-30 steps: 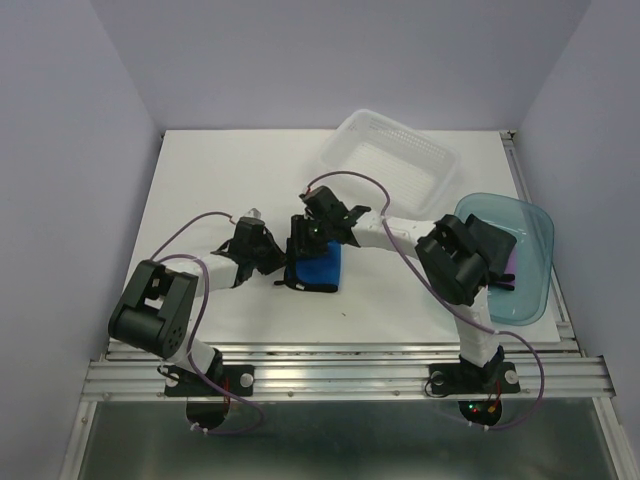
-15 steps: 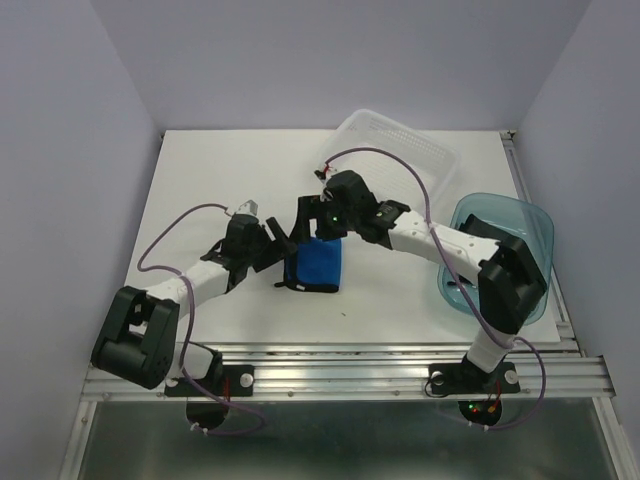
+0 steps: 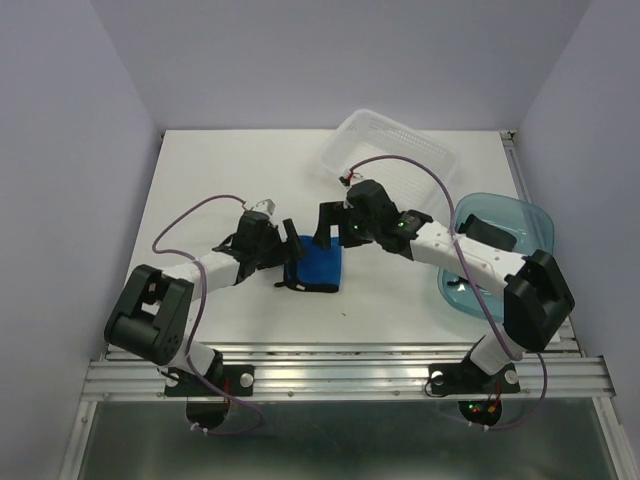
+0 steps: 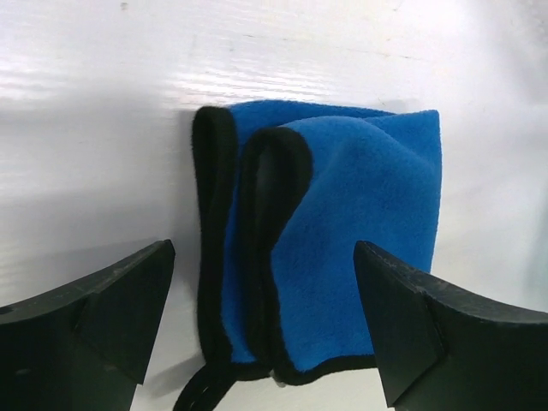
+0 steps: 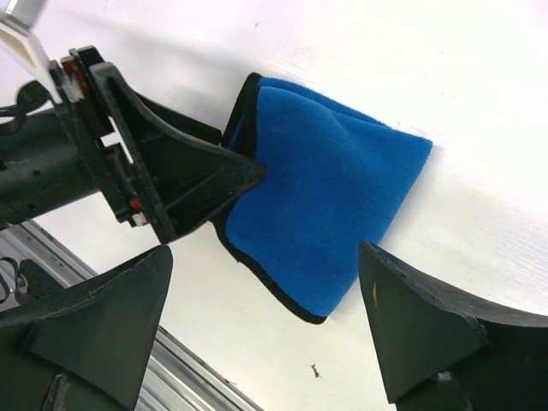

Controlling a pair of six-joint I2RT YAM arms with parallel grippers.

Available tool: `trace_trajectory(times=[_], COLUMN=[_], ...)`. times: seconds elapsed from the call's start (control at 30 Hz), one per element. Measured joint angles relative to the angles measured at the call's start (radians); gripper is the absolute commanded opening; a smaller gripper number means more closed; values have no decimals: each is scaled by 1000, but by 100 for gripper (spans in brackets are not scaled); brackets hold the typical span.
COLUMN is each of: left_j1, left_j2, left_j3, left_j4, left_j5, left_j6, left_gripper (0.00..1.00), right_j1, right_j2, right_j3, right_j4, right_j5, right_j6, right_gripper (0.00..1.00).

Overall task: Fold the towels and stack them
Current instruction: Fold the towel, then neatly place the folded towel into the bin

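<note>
Your left claw [image 4: 264, 257] and right claw [image 5: 265, 251] both stand released; the folded blue towel [image 4: 342, 223] lies just ahead of each.

The blue towel [image 4: 342, 240]: soft fuzzy fleece, matt, w/ black stitched edging. The tabletop [image 3: 220, 180]: white, smooth, faint sheen. 1 o'clock, basket [image 3: 390, 150]: whitish perforated plastic. 3 o'clock, tray [image 3: 540, 225]: translucent blue-green plastic, glossy. 6 o'clock, rail [image 3: 340, 375]: ribbed bare metal.

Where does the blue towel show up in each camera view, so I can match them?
Top external: the blue towel lies just below picture centre.
Left wrist: it fills the middle, reaching the lower edge.
Right wrist: it sits at centre, turned diagonally.
Shared landmark: its dark edging, visible in all three views.
</note>
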Motion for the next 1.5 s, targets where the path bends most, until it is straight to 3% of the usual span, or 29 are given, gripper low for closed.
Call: trace_trajectory(times=[0.13, 0.23, 0.4, 0.53, 0.77, 0.8, 0.93, 0.97, 1.33, 1.5], left_j1=[-33, -50, -79, -132, -157, -157, -159, -159, -161, -166], left_j2=[58, 92, 154, 189, 199, 199, 199, 200, 200, 200], left_j3=[47, 68, 114, 151, 158, 158, 158, 158, 159, 159], left_j4=[7, 16, 21, 14, 2, 2, 2, 2, 3, 3], left_j5=[-5, -10, -49, -105, -132, -130, -129, -126, -105, -97], left_j6=[25, 39, 72, 112, 144, 147, 156, 158, 179, 183], left_gripper=[80, 62, 54, 38, 17, 9, 6, 0, 0, 0], right_j1=[-10, -18, -52, -92, -111, -111, -111, -111, -111, -111], right_j2=[-18, -19, -19, -19, 43, 62, 128, 139, 373, 437], right_j3=[-5, -11, -14, -14, 3, 11, 48, 56, 319, 355], right_j4=[-3, -6, -11, -12, -33, -42, -79, -85, -153, -195], right_j5=[23, 34, 51, 41, -40, -51, -96, -101, -140, -170], right_j6=[0, -3, -19, -48, -274, -300, -423, -448, -690, -753], right_gripper=[94, 94, 94, 92, 87, 86, 84, 84, 76, 75])
